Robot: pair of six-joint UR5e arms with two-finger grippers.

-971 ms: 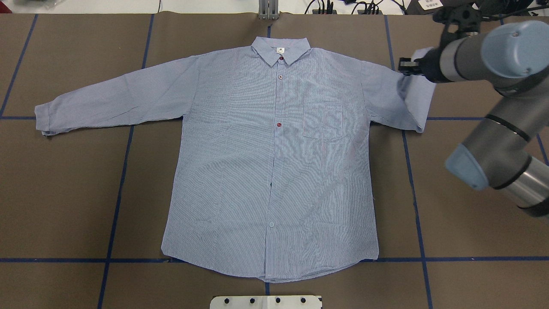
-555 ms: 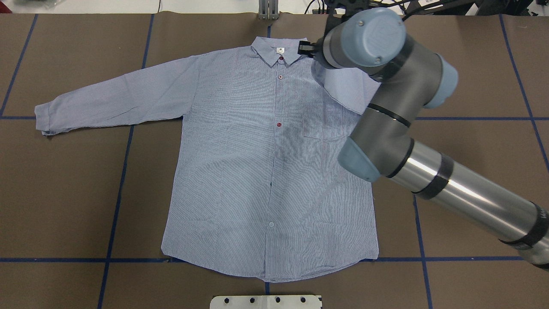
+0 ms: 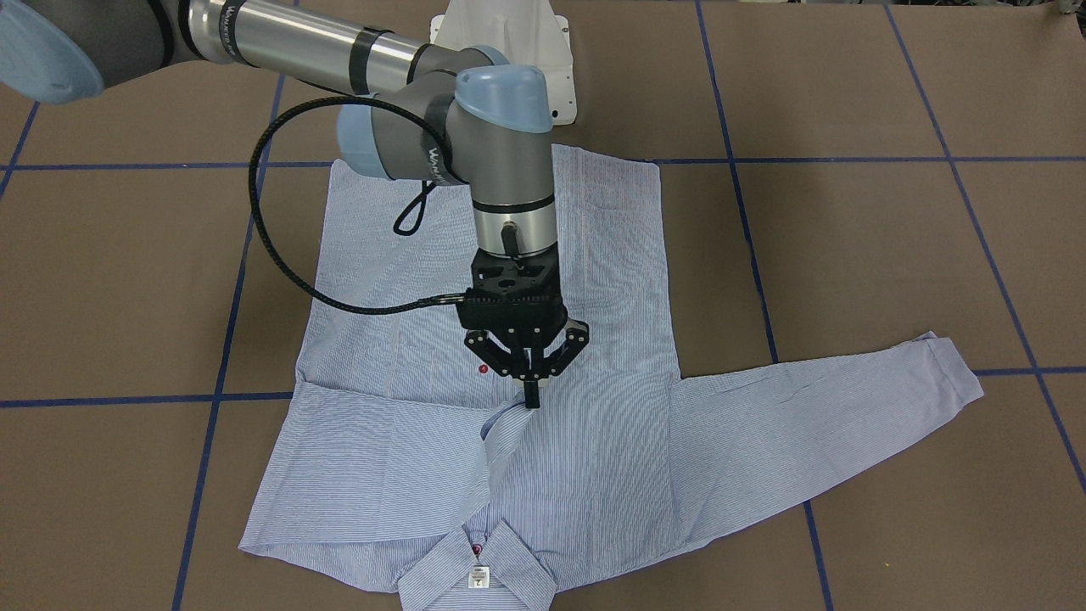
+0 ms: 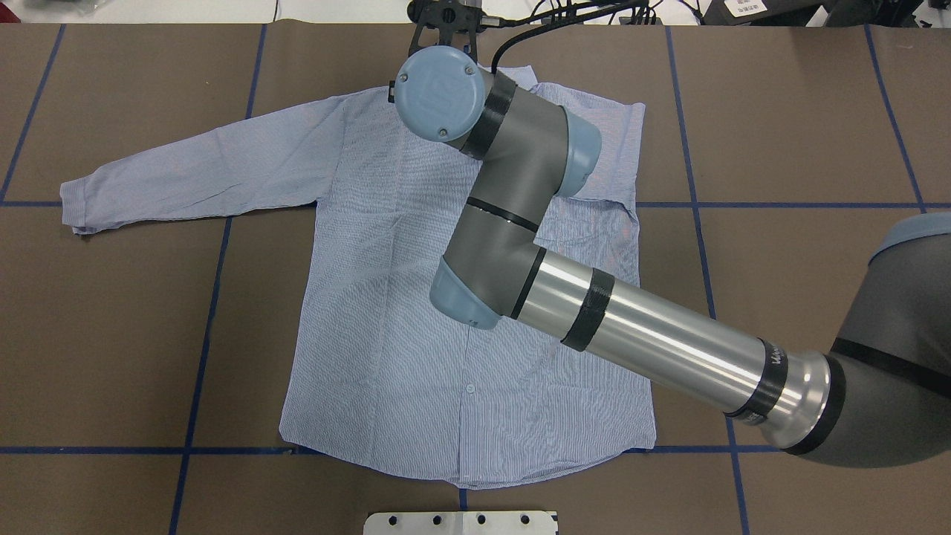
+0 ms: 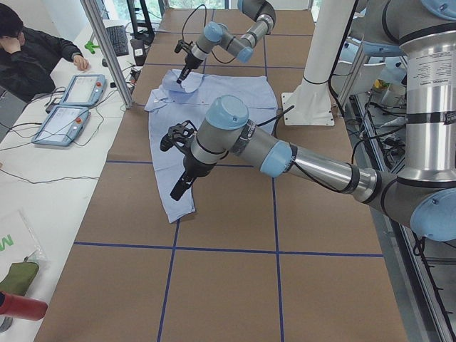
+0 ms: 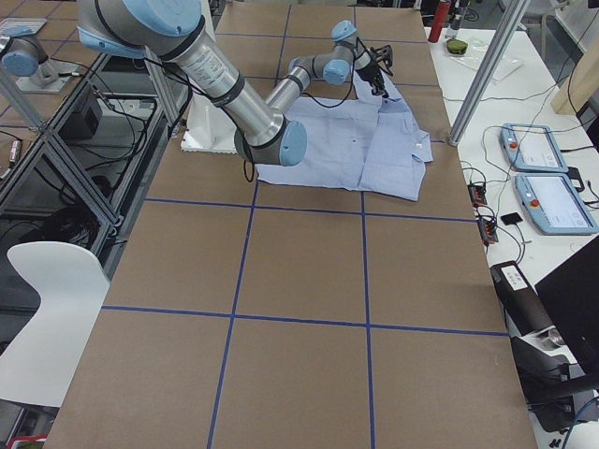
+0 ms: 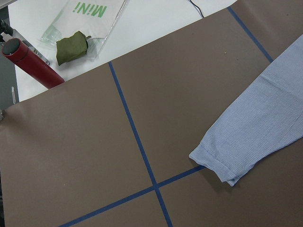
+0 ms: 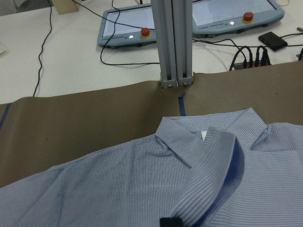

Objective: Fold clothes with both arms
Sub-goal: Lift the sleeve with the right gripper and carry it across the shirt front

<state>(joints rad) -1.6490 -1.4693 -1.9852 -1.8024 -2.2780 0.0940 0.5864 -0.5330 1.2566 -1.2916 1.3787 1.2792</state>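
Blue-striped right sleeve (image 3: 382,458) is across the chest now, so the first fold is nearly made.

A second back my right gripper (image 3: 531,394) had it out toward the right edge of the table (image 4: 780,111). Now it's pinched tight on the cuff (image 8: 213,175) over the button line, just short of the collar (image 3: 475,577), so I reckon letting go comes next. The shirt (image 4: 386,312) lies flat, front up, mid-table, collar to the far edge, left sleeve (image 4: 193,171) still stretched toward the left edge. My left gripper (image 5: 178,191) hovers by that sleeve's end, and I can't tell whether it's open or closed.
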